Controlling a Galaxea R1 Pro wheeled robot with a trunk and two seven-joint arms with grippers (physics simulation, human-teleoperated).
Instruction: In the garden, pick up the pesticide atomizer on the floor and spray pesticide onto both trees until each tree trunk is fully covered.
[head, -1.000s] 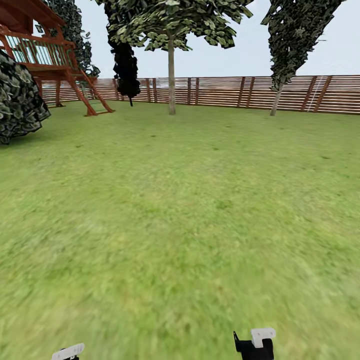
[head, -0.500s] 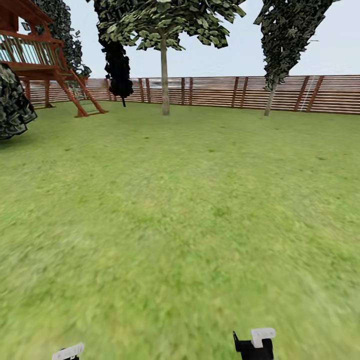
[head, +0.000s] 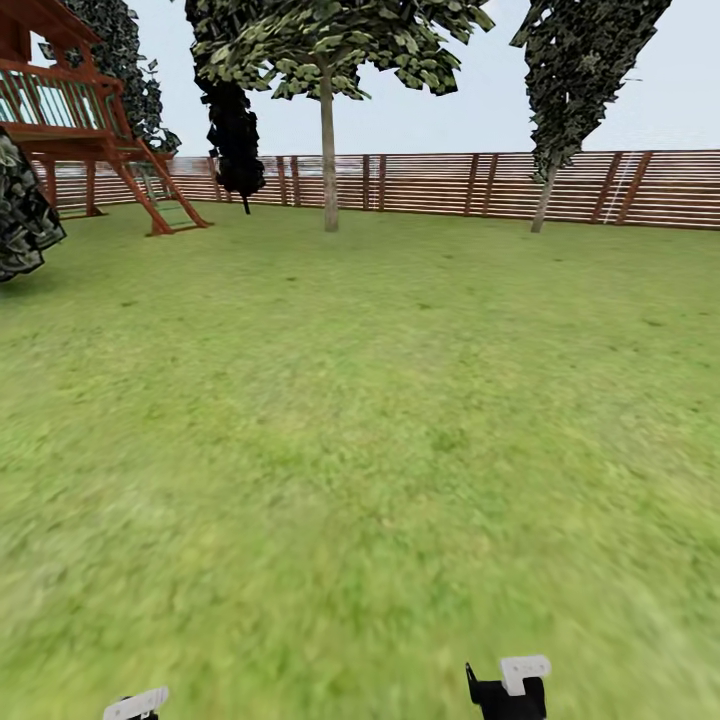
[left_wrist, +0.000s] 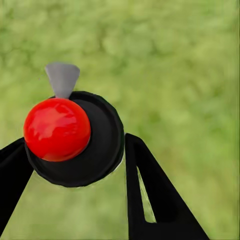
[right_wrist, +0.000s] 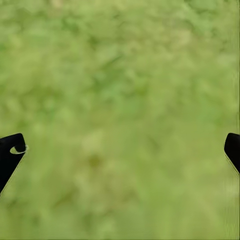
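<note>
Atomizer (left_wrist: 70, 135) gripped by left pincer (left_wrist: 75, 170); right pincer (right_wrist: 120, 155) wide over lawn (head: 360, 420).

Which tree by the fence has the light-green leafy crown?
The middle tree: broad light-green crown on a straight bare trunk. The dark trees either side are narrow.

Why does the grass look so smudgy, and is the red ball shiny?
Head view: the near lawn is smeared, while the far fence stays sharper. Left wrist view: the red ball shows pale glossy highlights and crisp edges; grass behind is soft. Right wrist view: grass is blurry all over.
</note>
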